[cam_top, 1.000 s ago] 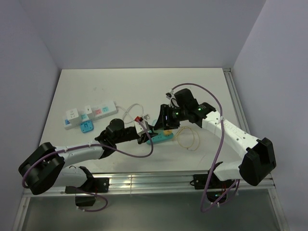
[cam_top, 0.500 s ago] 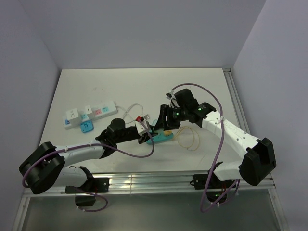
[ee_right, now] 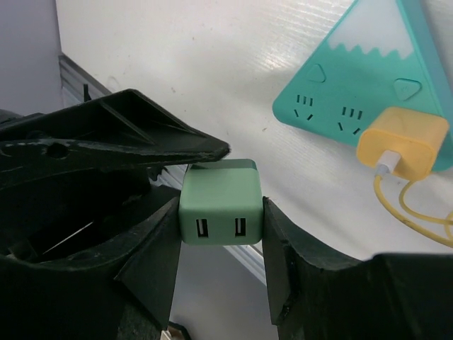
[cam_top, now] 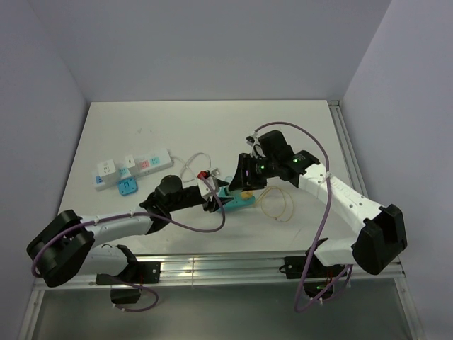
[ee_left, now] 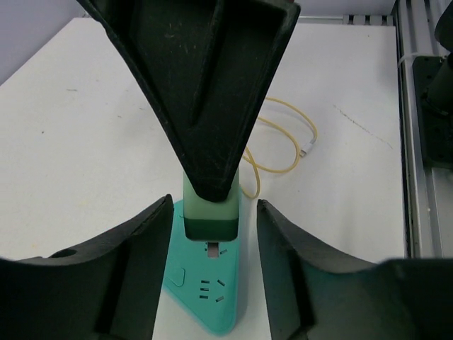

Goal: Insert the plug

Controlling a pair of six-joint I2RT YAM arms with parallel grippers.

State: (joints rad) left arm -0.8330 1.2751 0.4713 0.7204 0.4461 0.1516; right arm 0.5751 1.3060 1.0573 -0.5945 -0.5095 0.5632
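Note:
My right gripper [ee_right: 221, 212] is shut on a pale green USB charger plug [ee_right: 221, 191], its two ports facing the wrist camera. In the left wrist view the plug [ee_left: 211, 209] hangs well above the teal triangular power strip [ee_left: 212, 290]. My left gripper [ee_left: 214, 212] is open, with a finger [ee_left: 141, 262] on each side of the plug and a gap at the right one. In the top view both grippers, right [cam_top: 239, 185] and left [cam_top: 216, 202], meet over the strip [cam_top: 237, 202].
A yellow charger [ee_right: 401, 142] with a coiled yellow cable [cam_top: 276, 205] sits plugged in the teal strip. A white power strip [cam_top: 134, 168] and a blue plug [cam_top: 127, 186] lie at the left. A white cable [cam_top: 202, 170] lies behind the left gripper.
My right gripper with the green plug has shifted slightly over the teal strip. The left arm has barely moved.

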